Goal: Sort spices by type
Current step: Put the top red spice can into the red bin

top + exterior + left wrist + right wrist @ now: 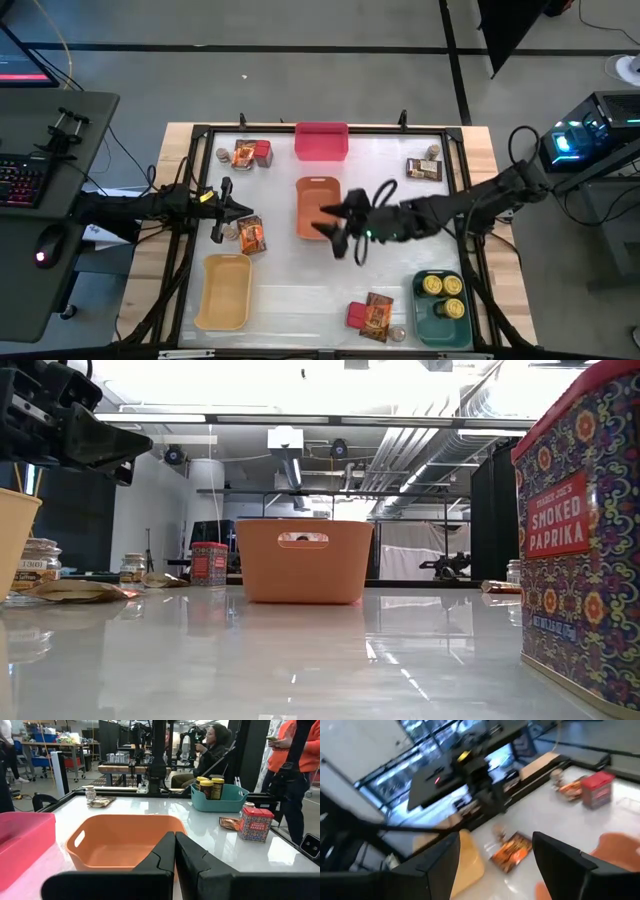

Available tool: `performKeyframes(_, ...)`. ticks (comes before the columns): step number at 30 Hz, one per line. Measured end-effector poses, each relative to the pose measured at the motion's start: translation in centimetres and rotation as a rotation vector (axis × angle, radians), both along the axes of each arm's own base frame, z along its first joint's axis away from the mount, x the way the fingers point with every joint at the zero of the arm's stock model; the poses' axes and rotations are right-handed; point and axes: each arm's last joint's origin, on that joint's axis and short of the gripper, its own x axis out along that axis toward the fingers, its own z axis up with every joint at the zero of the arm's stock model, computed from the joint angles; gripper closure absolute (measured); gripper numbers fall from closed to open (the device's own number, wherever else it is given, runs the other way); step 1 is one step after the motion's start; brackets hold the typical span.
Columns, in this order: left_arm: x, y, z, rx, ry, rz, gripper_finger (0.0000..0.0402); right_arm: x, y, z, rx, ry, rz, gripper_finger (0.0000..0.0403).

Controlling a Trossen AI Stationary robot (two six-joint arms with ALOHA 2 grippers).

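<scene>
Spices lie in groups on the white table. A packet point(243, 153), red box point(262, 153) and jar point(222, 154) are far left. A packet point(423, 168) and a jar are far right. A red box point(356, 316), packet point(378, 315) and jar point(398, 332) are near. Yellow-topped tins point(443, 286) stand in the teal bin point(440, 322). My left gripper point(238, 210) point(175, 852) is shut and empty, hovering over a packet point(250, 236) and jar point(230, 232). My right gripper point(332, 226) point(495, 842) is open and empty, raised by the orange bin's point(312, 200) right side.
A pink bin point(321, 141) sits at the far edge and a yellow bin point(225, 290) near left. A black frame point(190, 180) rims the table. The paprika box point(580, 540) looms close in the low view. People point(295, 765) stand beyond the table.
</scene>
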Motion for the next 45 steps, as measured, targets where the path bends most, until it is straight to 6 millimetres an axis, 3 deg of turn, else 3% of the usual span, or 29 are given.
performKeyframes(4,0.0,0.0,0.8,-0.118,-0.079,-0.001,0.0401,0.7,-2.7,0.7,0.020,-0.066,-0.076,0.0159)
performKeyframes(10,-0.9,0.1,4.3,-0.622,-0.439,-0.080,0.0401,0.8,-6.0,1.5,0.018,-0.102,-0.156,0.0159)
performKeyframes(14,-1.3,0.9,5.9,-0.776,-0.579,0.082,0.0397,0.8,-7.9,1.8,-0.017,-0.094,-0.148,0.0159)
performKeyframes(18,-0.2,1.2,8.7,-0.728,-0.332,0.196,0.0355,0.9,-10.4,1.7,-0.089,-0.058,-0.137,0.0159)
performKeyframes(23,2.1,2.7,12.8,-0.541,0.070,0.471,0.0259,0.6,-14.3,1.5,-0.177,0.010,-0.095,0.0159)
performKeyframes(27,4.0,5.0,14.0,-0.574,0.347,0.714,0.0183,-0.2,-17.4,1.2,-0.229,0.065,-0.027,0.0159)
performKeyframes(31,6.9,7.8,13.1,-0.647,0.535,0.801,0.0133,-0.9,-20.0,1.2,-0.233,0.072,0.006,0.0159)
performKeyframes(36,9.7,12.2,10.5,-0.776,0.655,0.984,0.0114,-1.7,-22.4,1.2,-0.200,0.059,0.029,0.0159)
performKeyframes(45,11.2,18.3,9.4,-0.746,0.773,1.110,0.0112,-2.4,-23.5,1.2,-0.152,0.047,0.058,0.0159)
